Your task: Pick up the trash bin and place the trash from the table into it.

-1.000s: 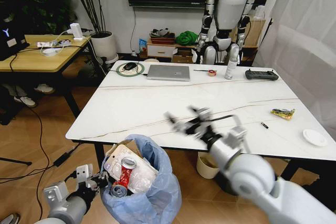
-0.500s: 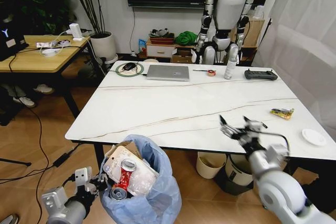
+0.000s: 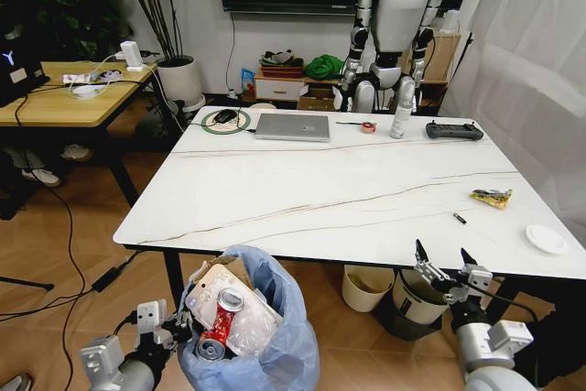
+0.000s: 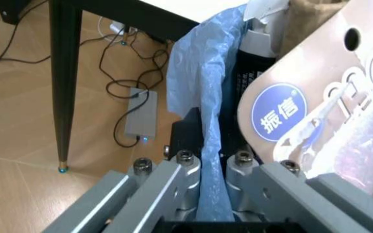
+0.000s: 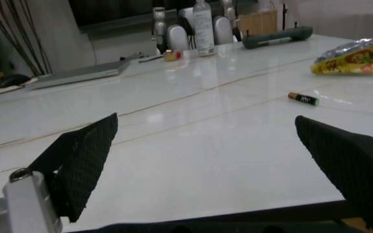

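The left gripper [image 3: 156,329] is pinching the bag-lined rim of the trash bin [image 3: 261,341], keeping it below the table [image 3: 302,190] edge; the right gripper [image 3: 446,272], jaws wide and empty, is by the front edge, well short of the snack wrapper [image 3: 493,197].

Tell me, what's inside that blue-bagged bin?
The bin, gripped at its bag by the left end effector, holds a crushed red can, clear plastic packaging and brown cardboard on top. Anything below that is covered.
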